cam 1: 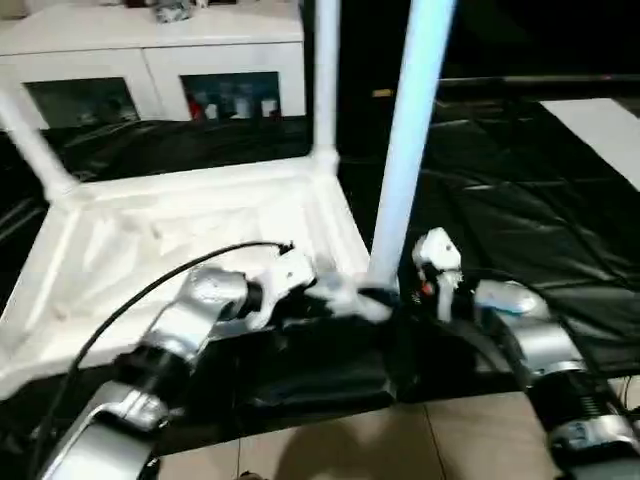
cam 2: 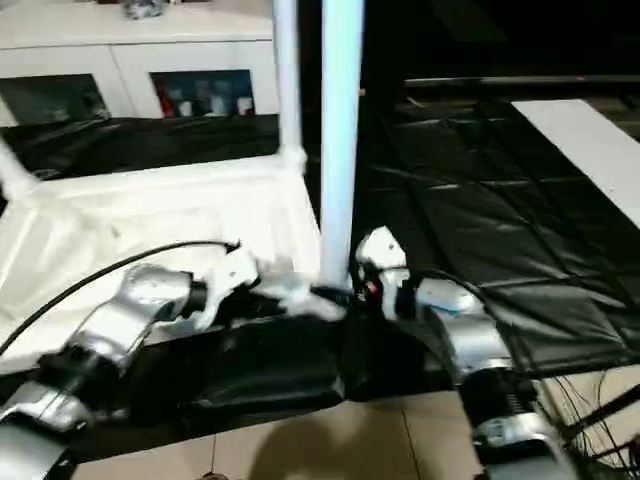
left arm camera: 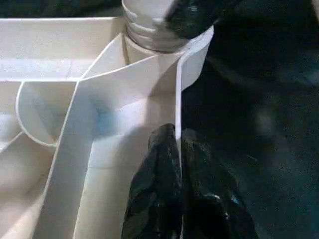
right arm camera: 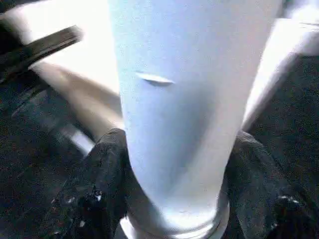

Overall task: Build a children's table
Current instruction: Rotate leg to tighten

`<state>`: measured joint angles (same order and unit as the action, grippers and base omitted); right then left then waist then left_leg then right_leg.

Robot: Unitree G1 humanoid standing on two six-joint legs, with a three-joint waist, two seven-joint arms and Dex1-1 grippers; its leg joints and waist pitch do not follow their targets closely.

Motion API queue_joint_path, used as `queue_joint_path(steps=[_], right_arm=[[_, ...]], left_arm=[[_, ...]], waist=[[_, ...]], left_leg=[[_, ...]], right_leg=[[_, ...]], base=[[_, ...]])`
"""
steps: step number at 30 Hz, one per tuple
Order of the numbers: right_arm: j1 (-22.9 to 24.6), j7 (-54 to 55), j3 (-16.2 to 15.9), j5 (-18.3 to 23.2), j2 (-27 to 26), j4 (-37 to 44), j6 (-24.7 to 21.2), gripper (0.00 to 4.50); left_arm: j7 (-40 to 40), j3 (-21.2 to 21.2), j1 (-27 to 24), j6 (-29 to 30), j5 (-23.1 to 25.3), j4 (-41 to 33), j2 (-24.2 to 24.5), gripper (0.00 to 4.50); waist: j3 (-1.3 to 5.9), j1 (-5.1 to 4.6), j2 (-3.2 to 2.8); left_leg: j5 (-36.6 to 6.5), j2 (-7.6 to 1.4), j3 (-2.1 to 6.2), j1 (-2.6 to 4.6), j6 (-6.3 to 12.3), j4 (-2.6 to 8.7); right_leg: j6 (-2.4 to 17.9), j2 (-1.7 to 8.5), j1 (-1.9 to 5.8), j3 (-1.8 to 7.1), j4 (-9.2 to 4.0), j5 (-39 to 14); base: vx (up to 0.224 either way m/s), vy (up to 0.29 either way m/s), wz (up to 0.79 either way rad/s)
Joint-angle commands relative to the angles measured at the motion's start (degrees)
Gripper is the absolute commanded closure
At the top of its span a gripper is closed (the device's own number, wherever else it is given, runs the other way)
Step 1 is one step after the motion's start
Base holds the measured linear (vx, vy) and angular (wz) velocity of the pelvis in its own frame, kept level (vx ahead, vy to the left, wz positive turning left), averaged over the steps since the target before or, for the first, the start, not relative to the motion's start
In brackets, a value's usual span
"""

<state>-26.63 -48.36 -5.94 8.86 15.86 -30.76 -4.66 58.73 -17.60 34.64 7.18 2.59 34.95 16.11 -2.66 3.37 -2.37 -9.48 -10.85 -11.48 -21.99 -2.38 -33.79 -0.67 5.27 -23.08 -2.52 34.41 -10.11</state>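
Already standing in far corners of upturned tabletop [cam 1: 150,240] on black floor mat: two legs [cam 1: 325,75]. Seating now at near corner socket: third leg [cam 1: 405,150], clamped at base by right pincer [right arm camera: 174,199]. Pinching rim beside it: left pincer [left arm camera: 178,164]. Fourth leg presumably left.

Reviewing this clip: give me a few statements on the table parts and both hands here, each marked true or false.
1. The tabletop lies upside down with legs pointing up. True.
2. The right hand is closed around the base of a leg. True.
3. The left hand hangs free above the floor. False: its fingers pinch the tabletop's rim wall near the corner socket.
4. No legs are fitted at the far corners. False: a leg stands in the far right corner, another at the far left.
5. A white cabinet stands behind the tabletop. True.
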Motion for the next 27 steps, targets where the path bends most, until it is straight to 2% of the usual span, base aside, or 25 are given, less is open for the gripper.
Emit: queue_joint_path(steps=[1, 3, 4, 5, 8, 9, 12, 16, 17, 18, 19, 21, 27], right_arm=[[-0.1, 7.9, 1.0, -0.1, -3.1, -2.2, -3.0, 2.01], [-0.9, 17.0, 3.1, -0.4, -6.6, -3.6, -4.2, 2.03], [-1.5, 21.4, 4.1, -0.6, -8.2, -4.8, -4.5, 2.04], [-2.8, 30.1, 6.3, -0.8, -11.6, -7.5, -4.3, 2.09], [-3.7, 35.2, 7.2, -1.6, -14.3, -9.0, -3.7, 2.16], [-4.2, 37.5, 7.3, -2.1, -15.9, -9.3, -2.9, 2.16], [-4.3, 37.7, 6.4, -3.1, -16.7, -9.0, -2.8, 2.18], [-3.5, 35.8, 4.8, -4.0, -17.2, -7.3, -3.3, 2.18], [-3.0, 35.9, 4.5, -4.1, -17.0, -6.7, -3.0, 2.18], [-2.9, 36.2, 4.6, -4.1, -17.1, -6.7, -2.7, 2.18], [-2.6, 36.4, 5.3, -3.5, -17.1, -6.3, -2.0, 1.84], [-2.3, 36.2, 5.9, -3.3, -16.5, -5.2, -1.1, 1.49], [-1.4, 30.9, 4.8, -4.1, -12.6, -1.8, -2.0, 1.03]], left_arm=[[-4.0, 0.5, 1.5, -0.2, 0.4, 2.1, -2.2, 4.5], [-8.2, 0.8, 3.6, -0.2, 1.1, 5.0, -4.1, 4.5], [-10.5, 1.0, 4.6, -0.1, 1.4, 6.6, -5.1, 4.5], [-15.2, 1.5, 6.8, -0.2, 2.3, 9.8, -7.2, 4.5], [-18.8, 2.3, 8.5, -0.4, 2.8, 12.6, -9.1, 4.5], [-19.8, 2.1, 9.4, -1.2, 3.4, 13.9, -9.8, 4.5], [-19.7, 1.8, 9.8, -1.8, 3.6, 14.6, -10.2, 4.5], [-18.3, 1.2, 9.9, -3.3, 3.9, 15.4, -10.2, 4.5], [-17.5, 0.9, 9.8, -4.2, 4.1, 16.0, -9.8, 4.5], [-17.4, 0.8, 10.0, -4.7, 4.3, 16.6, -9.7, 4.5], [-17.1, 0.7, 10.0, -5.1, 4.4, 17.0, -9.6, 4.5], [-16.3, 0.4, 9.8, -5.5, 4.6, 17.0, -9.3, 4.5], [-14.6, 0.1, 9.6, -6.2, 4.8, 16.6, -8.8, 4.5]], waist=[[3.33, 0.08, 0.82], [3.35, -0.11, 0.56], [3.32, -0.32, 0.66], [3.33, -0.48, 0.46], [3.42, -0.67, 0.44], [3.49, -0.56, 0.41], [3.6, -0.28, 0.39], [3.57, -0.09, 0.23], [3.55, -0.05, -0.03], [3.55, -0.08, 0.15], [3.58, -0.04, -0.04], [3.58, 0.04, -0.39], [3.59, 0.19, -0.29]], left_leg=[[-19.8, -1.82, 1.52, 1.14, -0.42, 4.64], [-20.2, -1.82, 1.58, 1.22, -0.58, 4.69], [-20.3, -1.77, 1.58, 1.23, -1.02, 4.71], [-20.5, -1.7, 1.57, 1.33, -1.44, 4.73], [-20.9, -1.69, 1.58, 1.44, -1.92, 4.77], [-20.2, -1.67, 1.57, 1.24, -1.63, 4.77], [-18.7, -1.65, 1.45, 1.02, -0.4, 4.69], [-18.6, -1.66, 1.38, 1.06, 0.16, 4.71], [-18.9, -1.64, 1.42, 1.11, 0.11, 4.74], [-19.1, -1.62, 1.39, 1.1, 0.11, 4.76], [-19.3, -1.66, 1.38, 1.18, 0.01, 4.8], [-19.7, -1.68, 1.44, 1.21, -0.07, 4.84], [-18.9, -1.74, 1.39, 1.09, 0.46, 4.8]], right_leg=[[10.9, 2.9, 1.83, 1.63, -4.94, -21.8], [10.6, 2.93, 1.7, 1.6, -5.08, -22.4], [10.4, 2.87, 1.63, 1.59, -5.15, -22.6], [10.3, 2.85, 1.43, 1.59, -5.19, -22.8], [10.5, 2.83, 1.38, 1.59, -5.24, -21.7], [10.6, 2.84, 1.62, 1.62, -5.09, -20.0], [11.2, 2.83, 1.92, 1.64, -4.87, -16.2], [11.2, 2.83, 1.99, 1.64, -4.91, -15.8], [11.2, 2.86, 1.98, 1.62, -4.96, -16.3], [10.9, 2.81, 1.98, 1.63, -5.06, -16.5], [10.9, 2.83, 1.96, 1.63, -5.09, -16.5], [10.9, 2.91, 1.94, 1.63, -5.16, -16.9], [11.3, 2.8, 2.22, 1.54, -5.0, -15.6]], base=[[0.0, 0.0, 0.0], [0.0, 0.0, 0.0], [0.0, 0.0, 0.0], [0.0, 0.0, 0.0], [0.0, 0.0, 0.0], [0.0, 0.0, 0.0], [0.0, 0.0, 0.0], [0.0, 0.0, 0.0], [0.0, 0.0, 0.0], [0.0, 0.0, 0.0], [0.0, 0.0, 0.0], [0.0, 0.0, 0.0], [0.0, 0.0, 0.0]])
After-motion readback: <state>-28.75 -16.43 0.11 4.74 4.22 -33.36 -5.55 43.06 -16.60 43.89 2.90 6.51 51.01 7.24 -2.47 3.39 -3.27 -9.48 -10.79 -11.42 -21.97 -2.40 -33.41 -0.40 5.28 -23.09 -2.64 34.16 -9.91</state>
